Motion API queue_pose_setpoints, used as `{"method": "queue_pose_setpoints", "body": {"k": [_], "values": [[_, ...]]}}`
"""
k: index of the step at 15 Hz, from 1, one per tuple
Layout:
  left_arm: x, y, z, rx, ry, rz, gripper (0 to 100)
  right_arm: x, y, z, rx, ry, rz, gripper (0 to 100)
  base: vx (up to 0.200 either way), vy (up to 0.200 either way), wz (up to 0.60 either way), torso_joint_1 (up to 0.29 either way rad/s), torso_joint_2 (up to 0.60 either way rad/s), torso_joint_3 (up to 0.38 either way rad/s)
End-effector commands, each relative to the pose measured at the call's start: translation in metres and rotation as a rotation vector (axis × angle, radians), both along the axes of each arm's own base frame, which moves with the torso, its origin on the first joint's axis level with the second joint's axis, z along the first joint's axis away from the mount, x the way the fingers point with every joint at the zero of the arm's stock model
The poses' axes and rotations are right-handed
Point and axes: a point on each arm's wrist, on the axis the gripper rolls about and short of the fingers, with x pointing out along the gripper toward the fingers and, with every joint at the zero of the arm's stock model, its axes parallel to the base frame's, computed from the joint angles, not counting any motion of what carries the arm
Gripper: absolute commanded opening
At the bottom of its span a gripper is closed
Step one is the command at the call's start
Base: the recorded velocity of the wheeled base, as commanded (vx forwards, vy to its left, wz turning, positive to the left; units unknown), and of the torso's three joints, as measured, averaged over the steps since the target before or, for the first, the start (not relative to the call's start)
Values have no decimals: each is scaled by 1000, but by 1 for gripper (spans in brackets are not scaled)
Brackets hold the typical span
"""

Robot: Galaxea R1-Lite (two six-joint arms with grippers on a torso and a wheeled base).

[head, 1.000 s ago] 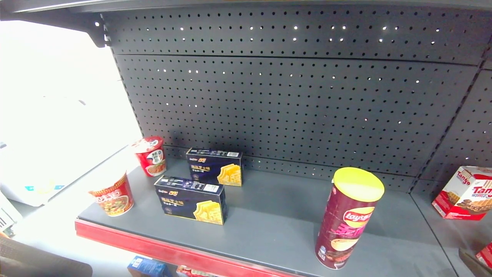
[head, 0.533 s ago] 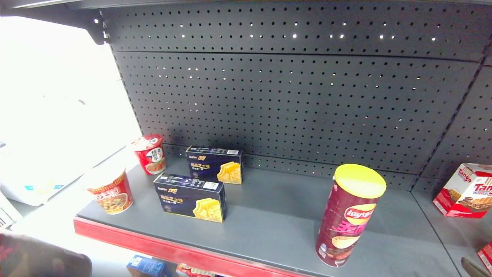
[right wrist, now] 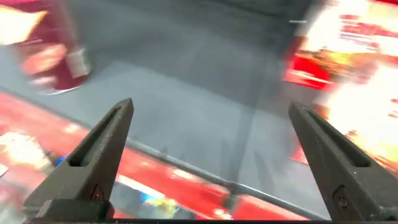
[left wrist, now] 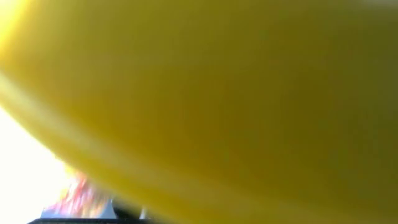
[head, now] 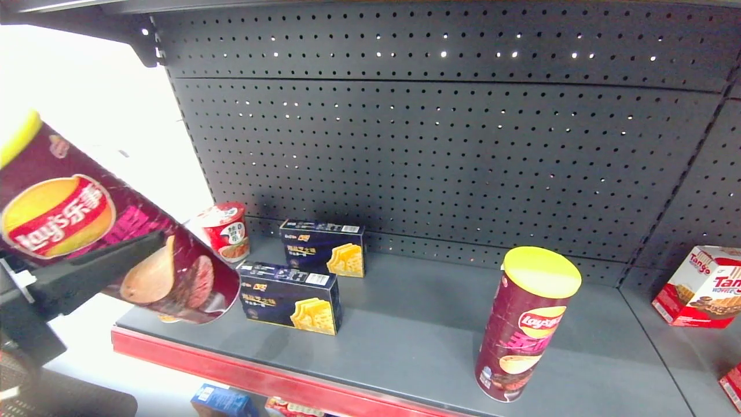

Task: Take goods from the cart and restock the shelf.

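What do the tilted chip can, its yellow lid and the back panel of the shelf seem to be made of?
Tilted chip can: likely a cardboard tube with a glossy printed wrap, judging by the sheen on the print.
Yellow lid: probably smooth plastic, as its colour is uniform.
Back panel: seemingly painted sheet metal in matte dark grey, with regular punched holes.

Maroon, yellow-lidded chip can (head: 69, 214), navy-and-yellow box (head: 288, 299), grey red-edged shelf (head: 405, 341), black perforated backboard (head: 434, 162)
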Motion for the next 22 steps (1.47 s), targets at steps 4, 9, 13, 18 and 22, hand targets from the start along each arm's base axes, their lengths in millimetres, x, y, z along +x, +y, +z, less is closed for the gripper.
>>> {"method": "queue_pose_setpoints", "body": {"k": [4, 9, 13, 18, 22], "values": [[35, -9, -11, 27, 89, -16, 0, -32, -1, -1, -103, 11, -173, 100, 0, 0, -150, 1, 1, 3], [40, -12, 5, 16, 43, -22, 0, -49, 0, -14, -104, 27, -156, 100, 0, 0, -360, 0, 2, 2], [41, -12, 7, 15, 40, -25, 0, -49, 0, -14, -104, 21, -157, 100, 0, 0, 0, 0, 0, 0], [40, -11, 3, 18, 52, -16, 0, -49, 0, -14, -104, 19, -154, 100, 0, 0, -360, 1, -1, 2], [39, -11, 6, 15, 38, -19, 0, -50, -1, -14, -98, 15, -119, 100, 0, 0, 0, 0, 0, 0]]}}
